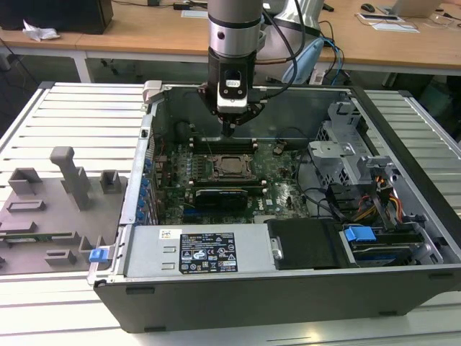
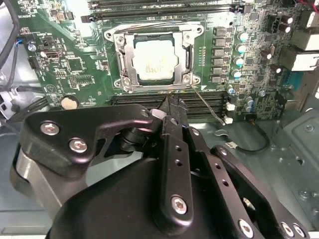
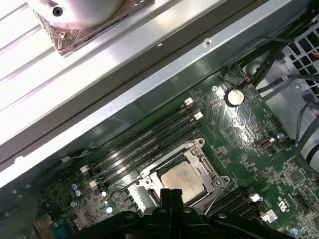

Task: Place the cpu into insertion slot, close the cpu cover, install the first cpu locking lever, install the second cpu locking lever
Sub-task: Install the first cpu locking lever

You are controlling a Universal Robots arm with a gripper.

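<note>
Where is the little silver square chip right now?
In the exterior view, the small pale silver square chip sits in the dark metal-rimmed socket on the green motherboard, between long black memory slots.

The arm (image 1: 234, 29) hangs vertical, fingers (image 2: 174, 117) pressed together and pointing down.

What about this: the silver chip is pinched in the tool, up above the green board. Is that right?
Not quite. The cpu lies in the insertion slot on the green board, not in the tool, which is above the board, as you said. The second wrist view shows it.
</note>
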